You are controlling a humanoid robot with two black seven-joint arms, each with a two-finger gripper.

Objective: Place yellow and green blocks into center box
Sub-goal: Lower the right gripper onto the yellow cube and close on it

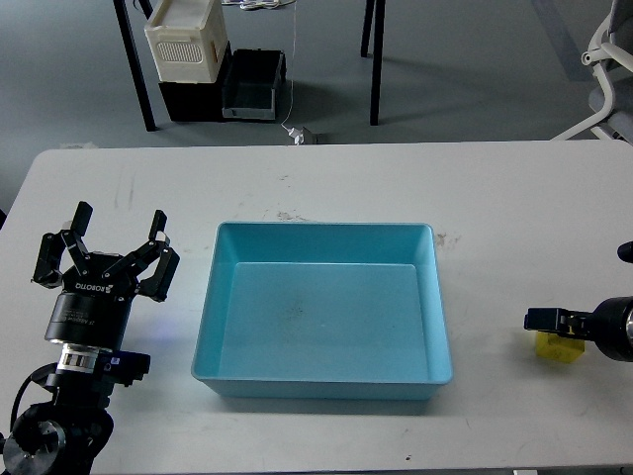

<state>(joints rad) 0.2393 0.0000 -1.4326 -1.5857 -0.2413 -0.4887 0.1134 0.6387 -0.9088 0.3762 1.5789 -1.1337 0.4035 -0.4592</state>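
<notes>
A light blue center box (322, 381), a shallow rectangular tray, sits in the middle of a white tabletop (326, 178), with nothing inside it. To the left of the box, the left end effector (117, 233) points upward with its black fingers spread wide apart, released and holding nothing. To the right of the box, near the tabletop's right edge, the right end effector (539, 319) reaches in sideways, directly over the yellow block (557, 347), which rests on the tabletop; whether its fingers are clamped on the block cannot be told. The green block is not visible. Beyond the box, on the floor past the tabletop, stand a cream-white bin (188, 45) and a black crate (252, 87).
</notes>
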